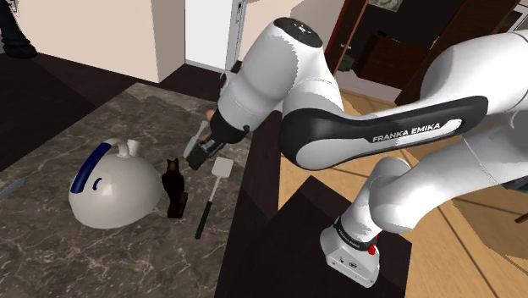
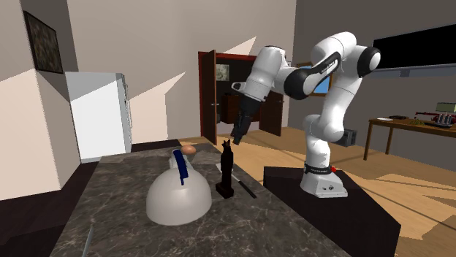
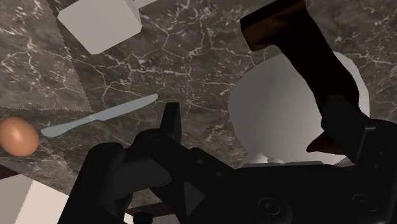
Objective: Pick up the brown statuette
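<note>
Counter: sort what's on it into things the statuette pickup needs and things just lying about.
For the job:
- dark brown statuette, upright
- gripper, open, close to it, not holding it

Lying about:
- white domed pot with blue handle
- spatula
- egg
- knife
</note>
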